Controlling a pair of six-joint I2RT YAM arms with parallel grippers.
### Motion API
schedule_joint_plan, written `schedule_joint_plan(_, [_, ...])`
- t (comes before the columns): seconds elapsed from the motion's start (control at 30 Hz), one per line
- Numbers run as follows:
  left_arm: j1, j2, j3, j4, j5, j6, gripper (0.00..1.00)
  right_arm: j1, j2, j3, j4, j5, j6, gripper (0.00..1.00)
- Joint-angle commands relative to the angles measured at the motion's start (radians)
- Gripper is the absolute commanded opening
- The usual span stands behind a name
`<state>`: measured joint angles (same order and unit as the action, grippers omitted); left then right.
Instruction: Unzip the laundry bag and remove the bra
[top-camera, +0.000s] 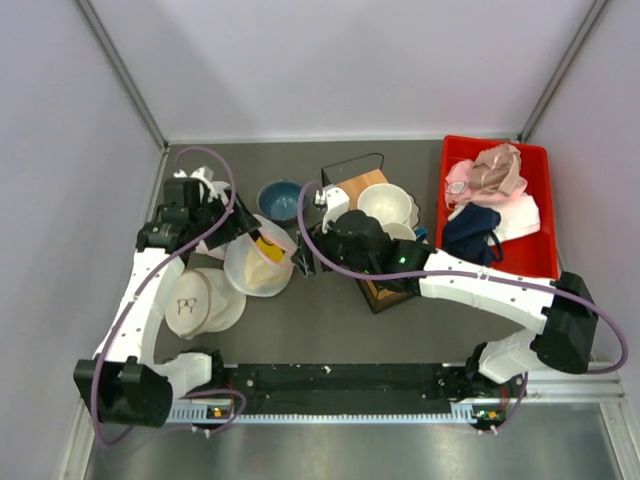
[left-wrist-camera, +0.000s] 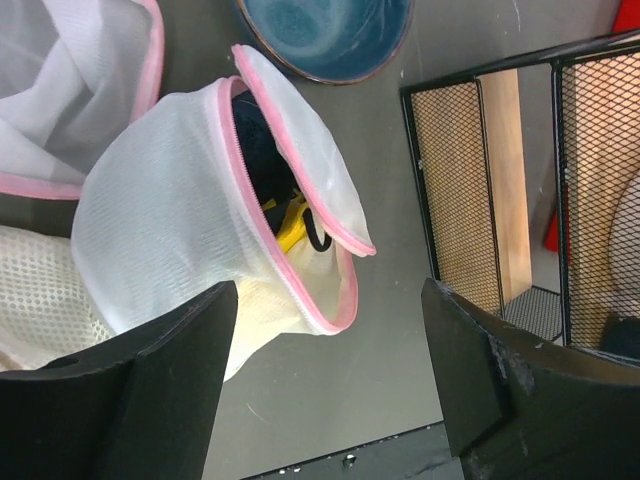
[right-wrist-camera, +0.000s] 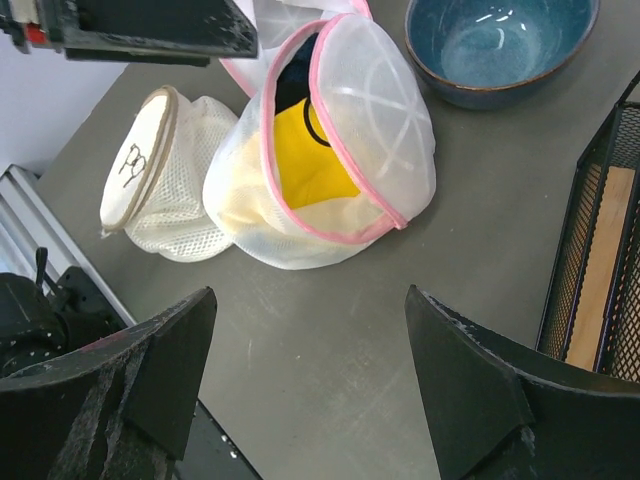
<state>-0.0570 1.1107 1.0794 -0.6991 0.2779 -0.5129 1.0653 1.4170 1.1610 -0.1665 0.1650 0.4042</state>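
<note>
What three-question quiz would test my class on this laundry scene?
1. True or false: the bag is zipped shut.
2. Where is the bra? A inside the bag; B lying loose outside it; C not visible.
3. Fill in: the left gripper and right gripper are both ____.
Key: 1 false; 2 A; 3 open.

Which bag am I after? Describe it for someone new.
On the grey table, look left of centre, just on the arms' side of the blue bowl. The laundry bag is the domed white mesh one with pink zipper trim, gaping open on a yellow bra, unlike the flatter bag beside it.
</note>
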Motion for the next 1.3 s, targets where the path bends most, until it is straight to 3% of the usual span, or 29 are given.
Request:
schedule_joint_plan(0.0, [-0.038,0.041,0.086,0.052,-0.019,0.024,0.79,-0.008,-0.043,0.016,0.007,0.014,0.019,0.78])
schedule_joint_plan(0.3, [-0.079,0.239,0.181,0.014,-0.048,0.036,0.78,-0.007,-0.056,-0.004,-0.002,0.024,0.036,0.78])
schedule_joint_plan(0.7, [-0.095,0.325,0.174,0.010,-0.048,0.011,0.75,-0.008,-0.061,-0.030,-0.004,0.025,0.056,0.78])
schedule_joint_plan(1.07, [-0.106,0.379,0.203,0.046,-0.052,-0.021,0.61,-0.008,-0.069,-0.050,-0.001,0.030,0.076,0.78])
schedule_joint_plan(1.23, [-0.112,0.382,0.215,0.046,-0.080,-0.015,0.60,-0.008,-0.064,-0.052,-0.001,0.025,0.078,0.78])
schedule_joint_plan(1.27, [-0.112,0.393,0.212,0.046,-0.083,-0.013,0.55,-0.008,-0.063,-0.050,-0.001,0.024,0.077,0.78])
